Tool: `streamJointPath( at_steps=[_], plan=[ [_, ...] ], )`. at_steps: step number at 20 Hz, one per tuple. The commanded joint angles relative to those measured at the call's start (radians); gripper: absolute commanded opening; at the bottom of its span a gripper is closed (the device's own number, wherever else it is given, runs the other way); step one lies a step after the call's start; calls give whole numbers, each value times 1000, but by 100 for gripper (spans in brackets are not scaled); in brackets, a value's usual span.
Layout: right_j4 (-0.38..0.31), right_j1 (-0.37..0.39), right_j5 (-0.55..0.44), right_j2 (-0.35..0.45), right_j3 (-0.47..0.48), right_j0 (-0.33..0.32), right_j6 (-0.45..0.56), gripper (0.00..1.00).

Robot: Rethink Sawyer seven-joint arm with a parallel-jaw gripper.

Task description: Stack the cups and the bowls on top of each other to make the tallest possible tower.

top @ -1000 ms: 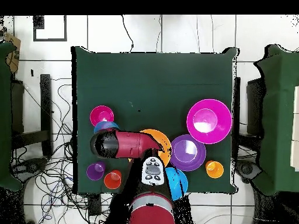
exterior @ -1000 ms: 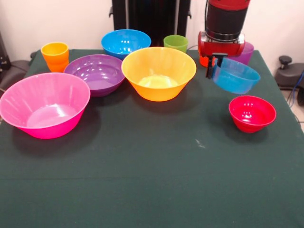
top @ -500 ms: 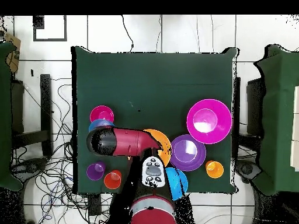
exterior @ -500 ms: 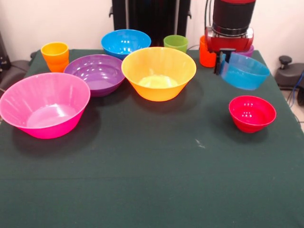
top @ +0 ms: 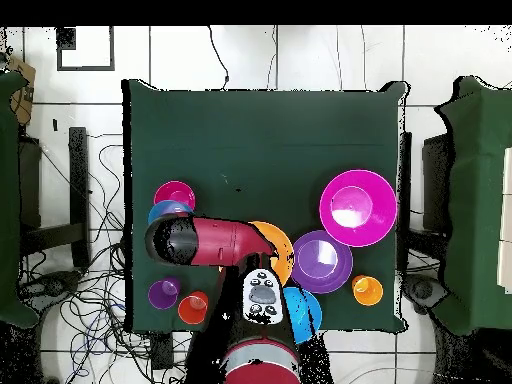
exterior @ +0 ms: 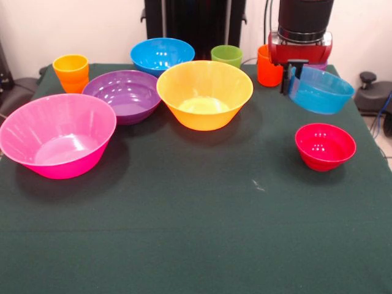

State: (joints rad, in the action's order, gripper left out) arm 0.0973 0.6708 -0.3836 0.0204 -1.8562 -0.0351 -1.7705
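Front view showed the gripper (exterior: 288, 76) clamped on the rim of the light-blue bowl (exterior: 320, 90), held tilted in the air at 2 o'clock, above the red bowl (exterior: 325, 146). Pinched by one edge only, it could likely slip or swing and knock the red-orange cup (exterior: 267, 67) just beside it. A dark green cloth (exterior: 202, 214) covered the table; cables (top: 85, 215) trailed over the tiled floor.

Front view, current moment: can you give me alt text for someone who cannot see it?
The robot's claw grips the rim of a small light-blue plastic bowl, holding it tilted above the dark green table and a small red bowl. Large pink, purple, orange and blue bowls sit left, with four cups behind.
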Motion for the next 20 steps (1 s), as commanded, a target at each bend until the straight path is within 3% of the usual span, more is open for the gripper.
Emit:
streamJointPath(
  at_steps=[1, 20],
  plan=[
    [25, 21, -122, 53, 52, 22, -137, 0],
    [-7, -32, -123, 76, 122, -34, -65, 0]
  ],
)
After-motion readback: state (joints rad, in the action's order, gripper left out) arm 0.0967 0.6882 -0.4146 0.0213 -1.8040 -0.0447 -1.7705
